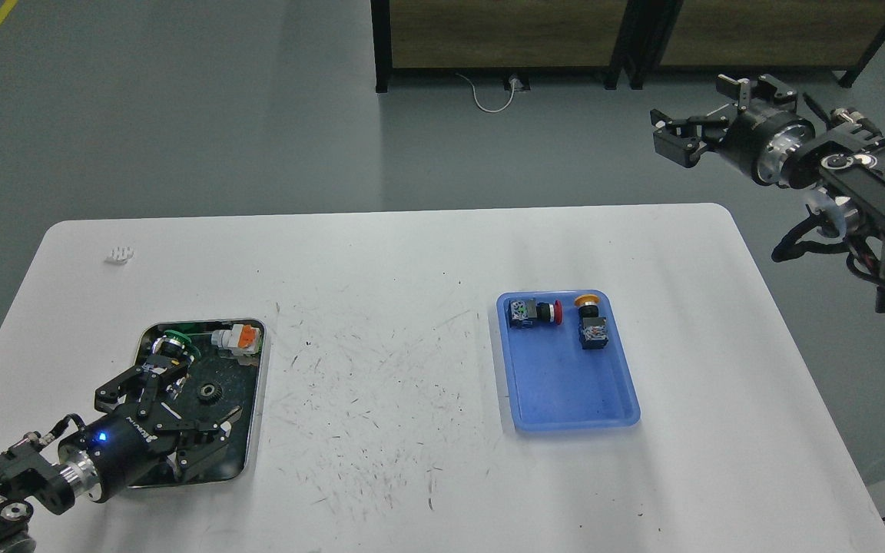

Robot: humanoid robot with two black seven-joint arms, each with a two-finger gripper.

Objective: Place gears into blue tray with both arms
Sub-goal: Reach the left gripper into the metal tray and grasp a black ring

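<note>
One black gear (208, 392) lies in the steel tray (256, 361) at the table's front left. My left gripper (198, 402) reaches in from the lower left, low over the tray's front half, open, and the gear shows between its spread fingertips. Whether they touch it I cannot tell. A second gear is hidden, if it is under the gripper. The blue tray (565, 388) lies right of centre with no gear in it. My right gripper (665, 133) hangs open, high beyond the table's far right corner, holding nothing.
In the blue tray's far end lie a red-capped switch (536, 312) and a yellow-capped switch (590, 326). The steel tray also holds a green-capped switch (174, 343) and an orange-and-white connector (235, 338). A small white piece (118, 253) sits at the far left.
</note>
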